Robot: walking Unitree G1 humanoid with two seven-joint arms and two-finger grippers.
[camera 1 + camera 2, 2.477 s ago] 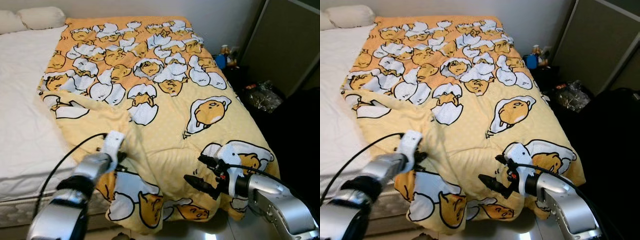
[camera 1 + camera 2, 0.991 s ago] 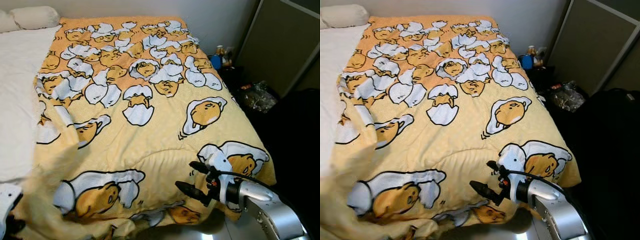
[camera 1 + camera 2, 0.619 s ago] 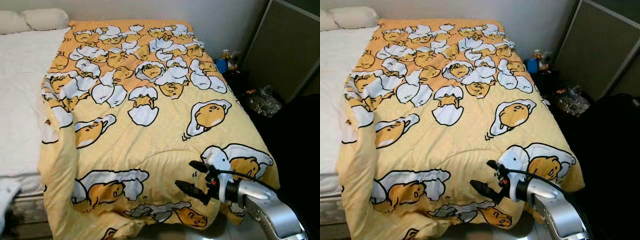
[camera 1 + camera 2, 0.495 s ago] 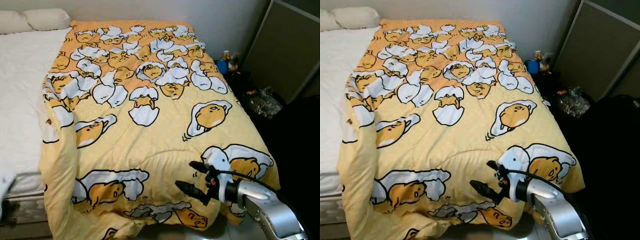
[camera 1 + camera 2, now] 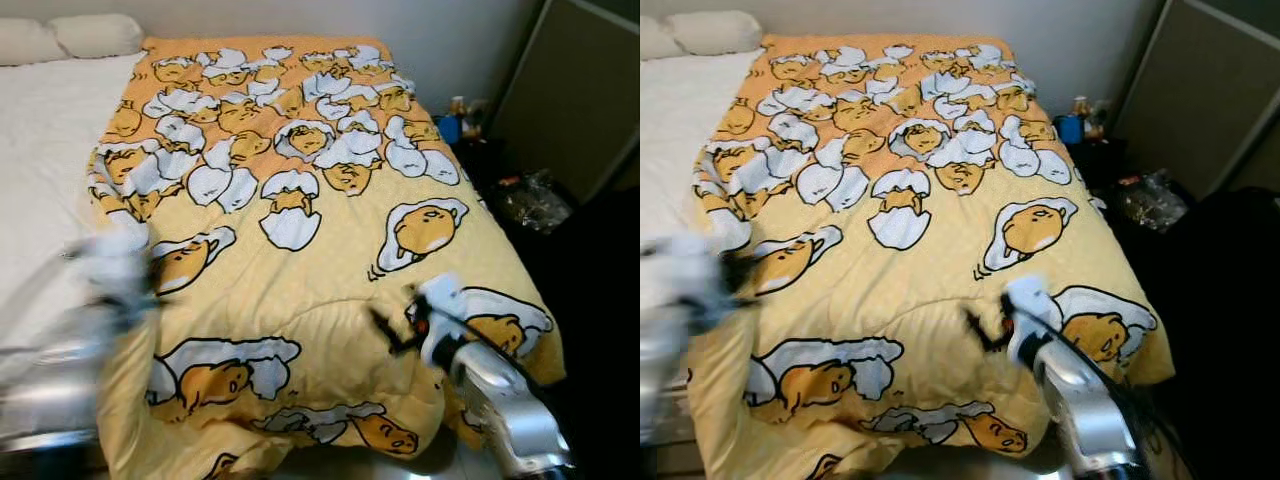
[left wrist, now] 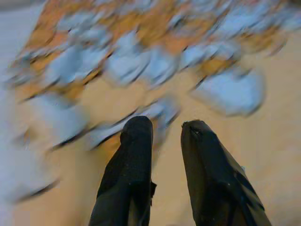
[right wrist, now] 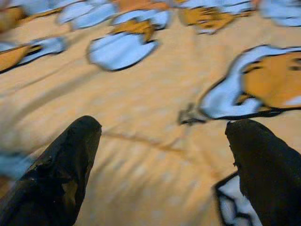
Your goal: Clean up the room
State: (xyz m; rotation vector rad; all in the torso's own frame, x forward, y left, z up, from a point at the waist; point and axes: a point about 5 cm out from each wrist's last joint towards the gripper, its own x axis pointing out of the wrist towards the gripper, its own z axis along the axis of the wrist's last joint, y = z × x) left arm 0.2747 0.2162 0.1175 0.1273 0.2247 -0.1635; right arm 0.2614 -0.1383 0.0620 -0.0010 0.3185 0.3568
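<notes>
Blanket [image 5: 300,250], yellow and orange with a cartoon egg print, lies spread across the right part of our bed, its near edge hanging over the foot and its left edge running along the bare white mattress [image 5: 45,160]. Our left gripper [image 6: 162,129] hovers over that left edge of the blanket, blurred in the eye views; through the wrist camera we see its two black fingers [image 6: 136,141] with only a narrow gap between them and nothing held there, the printed fabric lying just beyond the tips. Our right gripper [image 7: 162,136] is above the near right part of the blanket, its jaws spread wide with plain yellow cloth showing in the gap and an egg figure just ahead of the tips. Neither set of fingertips touches the cloth. Well beyond both grippers, two white pillows [image 5: 70,35] sit at the head of the bed. Off past our right gripper, beside the bed, a blue object [image 5: 447,128] and a crumpled clear plastic bag [image 5: 535,195] lie on dark things.
</notes>
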